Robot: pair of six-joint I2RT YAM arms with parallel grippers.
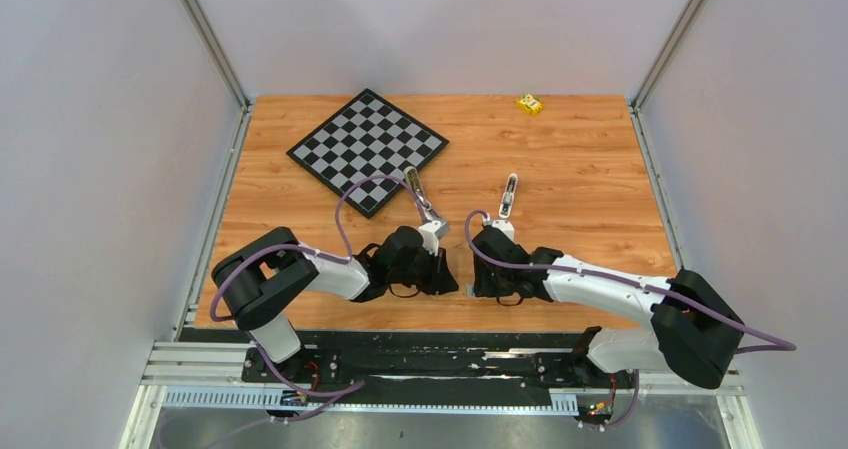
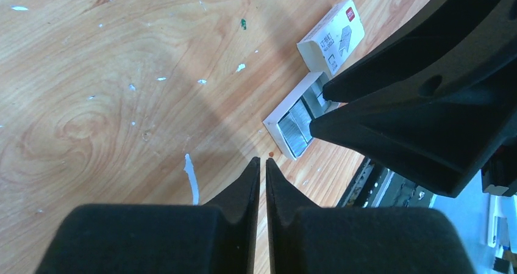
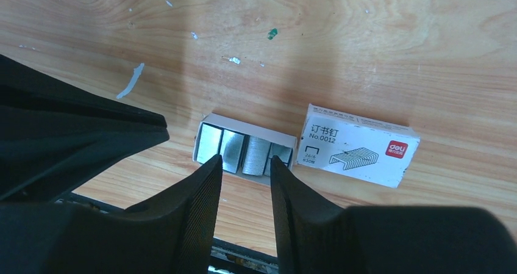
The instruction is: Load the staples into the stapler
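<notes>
The staples (image 3: 244,153) are several silvery strips lying in an open white tray near the table's front edge; they also show in the left wrist view (image 2: 297,127). My right gripper (image 3: 244,162) is open and empty, its fingertips just in front of the tray, straddling its middle strips. My left gripper (image 2: 263,162) is shut and empty, its tips a little short of the tray's corner. In the top view both grippers (image 1: 450,279) (image 1: 478,277) face each other and hide the tray.
A white labelled staple box (image 3: 356,146) lies right beside the tray, also in the left wrist view (image 2: 332,37). A chessboard (image 1: 367,151) lies at the back left. A yellow block (image 1: 529,104) sits at the far edge. A slim white and dark object (image 1: 510,195) lies beyond the right arm.
</notes>
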